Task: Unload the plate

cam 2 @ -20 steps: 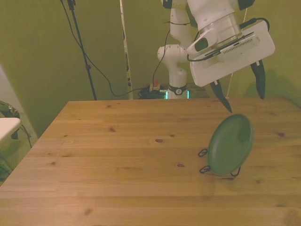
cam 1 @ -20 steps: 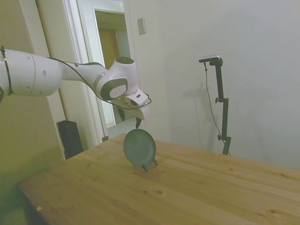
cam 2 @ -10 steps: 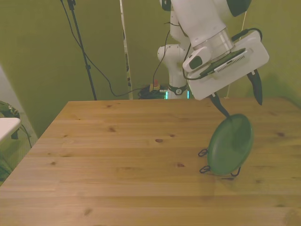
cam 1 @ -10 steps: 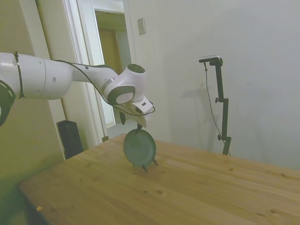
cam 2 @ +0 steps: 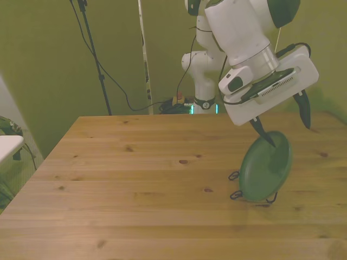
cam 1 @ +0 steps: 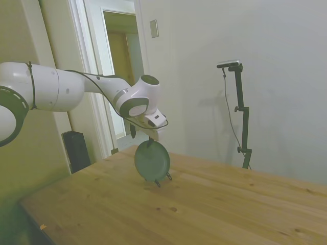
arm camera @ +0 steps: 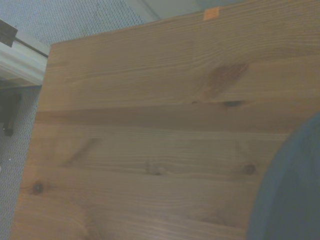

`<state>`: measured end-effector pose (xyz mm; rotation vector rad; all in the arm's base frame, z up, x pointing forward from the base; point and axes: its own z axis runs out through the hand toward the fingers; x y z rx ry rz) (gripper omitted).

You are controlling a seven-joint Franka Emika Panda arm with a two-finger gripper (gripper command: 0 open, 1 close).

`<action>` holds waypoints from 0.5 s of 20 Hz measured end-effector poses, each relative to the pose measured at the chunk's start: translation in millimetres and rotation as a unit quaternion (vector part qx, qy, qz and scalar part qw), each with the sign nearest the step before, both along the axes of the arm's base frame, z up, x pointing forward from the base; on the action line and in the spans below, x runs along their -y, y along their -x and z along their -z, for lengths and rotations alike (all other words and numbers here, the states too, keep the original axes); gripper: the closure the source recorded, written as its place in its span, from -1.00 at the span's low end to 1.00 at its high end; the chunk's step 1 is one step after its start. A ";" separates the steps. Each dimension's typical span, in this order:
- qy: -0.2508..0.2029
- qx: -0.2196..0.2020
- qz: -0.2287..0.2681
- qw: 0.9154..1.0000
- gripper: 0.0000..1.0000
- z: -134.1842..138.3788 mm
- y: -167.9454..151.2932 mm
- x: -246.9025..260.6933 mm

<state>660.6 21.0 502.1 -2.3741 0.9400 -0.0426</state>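
Observation:
The dull grey-green plate (cam 2: 265,167) stands on edge, leaning in a thin black wire stand (cam 2: 235,194) on the wooden table (cam 2: 135,179), toward the front view's right. My gripper (cam 2: 289,135) is open and hangs at the plate's top rim, tilted. One dark finger (cam 2: 264,132) crosses in front of the upper rim, and the other finger (cam 2: 304,111) sits behind and higher. In the side view the plate (cam 1: 152,161) faces the camera with the gripper (cam 1: 141,137) just above it. The wrist view catches a blurred arc of the plate (arm camera: 292,185) over the table (arm camera: 150,125).
The table's far edge runs just behind the plate in the front view. Cables and a thin pole (cam 2: 143,54) hang behind the table. A white object (cam 2: 8,143) sits beyond the table's left edge. A dark box (cam 1: 76,150) stands on the floor by the doorway.
The gripper has come down and slightly toward the front view's right, from above the plate to its top rim. Its fingers stay open. Plate and stand have not moved.

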 end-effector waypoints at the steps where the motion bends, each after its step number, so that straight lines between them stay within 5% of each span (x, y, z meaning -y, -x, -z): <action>1: 0.000 0.000 0.000 1.000 1.00 0.1 -0.6 -0.3; 10: -0.004 0.001 -0.002 1.000 1.00 -0.4 -0.7 -4.7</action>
